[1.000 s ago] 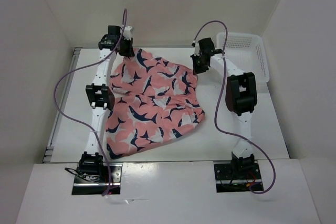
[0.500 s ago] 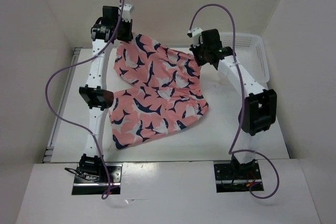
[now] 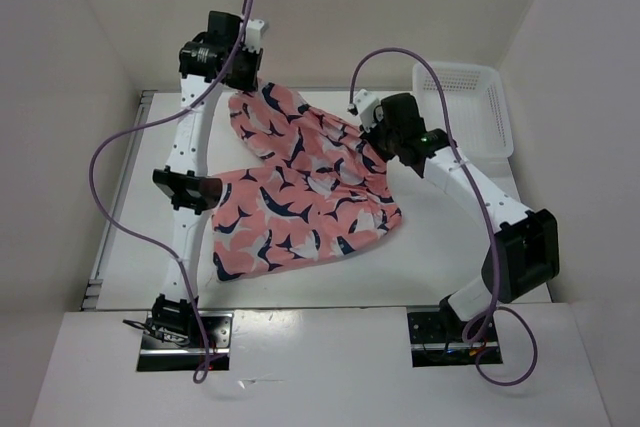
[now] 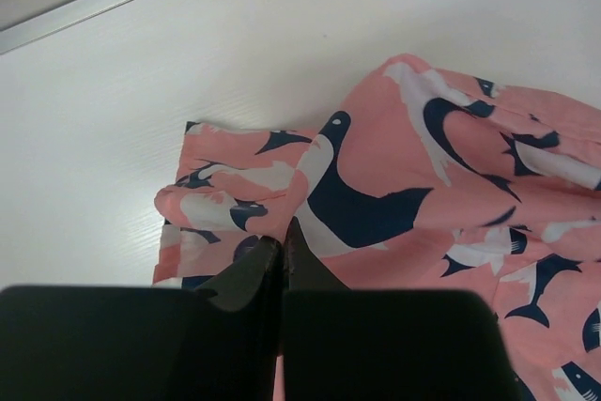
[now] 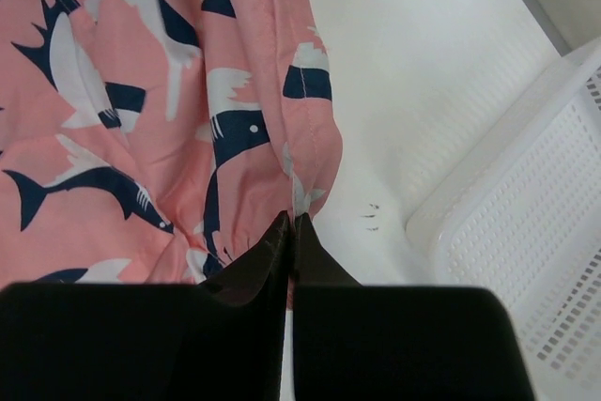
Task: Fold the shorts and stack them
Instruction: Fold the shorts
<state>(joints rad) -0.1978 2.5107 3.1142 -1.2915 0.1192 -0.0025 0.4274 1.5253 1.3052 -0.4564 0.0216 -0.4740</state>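
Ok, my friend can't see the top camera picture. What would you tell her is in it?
Pink shark-print shorts lie spread on a white table, their two far corners pinched by the left gripper and right gripper of two white robot arms. A white mesh basket sits at the far right.

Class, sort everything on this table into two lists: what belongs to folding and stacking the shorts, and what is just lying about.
Belongs to the job:
shorts
left gripper, shut on the shorts
right gripper, shut on the shorts

Just lying about:
white mesh basket, far right, apart from both grippers
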